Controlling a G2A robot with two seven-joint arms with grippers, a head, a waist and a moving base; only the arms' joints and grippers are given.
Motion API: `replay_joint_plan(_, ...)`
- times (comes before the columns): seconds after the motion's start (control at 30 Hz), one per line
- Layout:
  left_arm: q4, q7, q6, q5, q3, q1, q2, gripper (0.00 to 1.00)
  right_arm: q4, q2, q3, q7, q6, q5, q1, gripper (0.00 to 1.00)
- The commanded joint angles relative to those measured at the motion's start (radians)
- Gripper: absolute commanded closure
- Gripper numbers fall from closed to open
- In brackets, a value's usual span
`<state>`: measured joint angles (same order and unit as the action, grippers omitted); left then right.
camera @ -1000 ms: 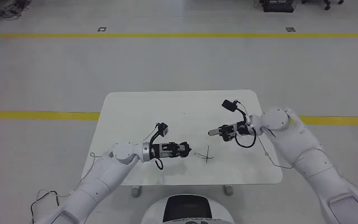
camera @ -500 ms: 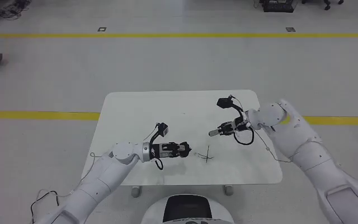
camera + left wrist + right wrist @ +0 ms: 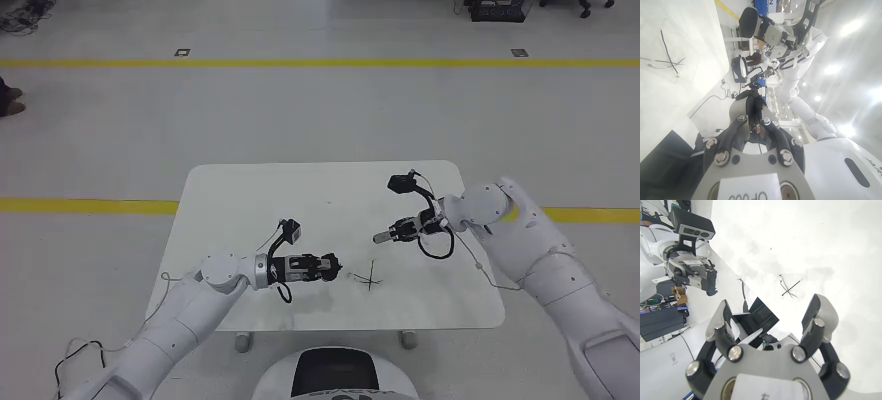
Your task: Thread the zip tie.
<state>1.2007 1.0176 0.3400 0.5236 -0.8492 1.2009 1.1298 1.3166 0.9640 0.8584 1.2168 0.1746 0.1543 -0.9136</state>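
**Zip ties lie loose on desk between robot's two grippers**

A white desk (image 3: 300,195) with rounded corners stands on a pale, glossy floor (image 3: 300,115). Two yellow lines (image 3: 300,63) mark the floor, one well beyond the desk's far edge and the other showing at either side of the desk.

The thin black zip ties (image 3: 370,277) lie crossed on the desk near its front edge, a little right of the middle. Their strands overlap, so the number cannot be told for certain, though the wrist views suggest about three.

At left, the left arm reaches in well above the front part of the desk, its forearm roughly level. The left gripper (image 3: 328,266) points right and stops just short of being over the ties. Its fingers are pressed together, and it cannot be made out whether anything is pinched between them.

At right, the other arm bends in from the desk's right side, elbow out. The right gripper (image 3: 380,238) points left, farther back than the ties and near them. Its fingers are spread wide with nothing between them.

Neither gripper touches the ties.
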Motion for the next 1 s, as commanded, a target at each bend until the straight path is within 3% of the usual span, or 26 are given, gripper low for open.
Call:
replay_joint_plan(0.0, 0.000, 0.000, 0.000, 0.000, 0.000, 0.000, 0.000, 1.00, 0.026, 0.000, -0.012, -0.016, -0.001, 0.058, 0.000, 0.00)
replay_joint_plan(0.2, 0.000, 0.000, 0.000, 0.000, 0.000, 0.000, 0.000, 1.00, 0.074, 0.012, -0.083, 0.014, 0.040, 0.245, 0.047, 0.00)
replay_joint_plan(0.47, 0.000, 0.000, 0.000, 0.000, 0.000, 0.000, 0.000, 1.00, -0.035, 0.059, -0.189, 0.041, 0.165, 0.344, 0.161, 0.00)
replay_joint_plan(0.87, 0.000, 0.000, 0.000, 0.000, 0.000, 0.000, 0.000, 1.00, -0.135, 0.154, -0.502, -0.022, 0.165, 0.406, 0.310, 0.00)
replay_joint_plan(0.97, 0.000, 0.000, 0.000, 0.000, 0.000, 0.000, 0.000, 1.00, -0.139, 0.158, -0.523, -0.026, 0.165, 0.409, 0.317, 0.00)
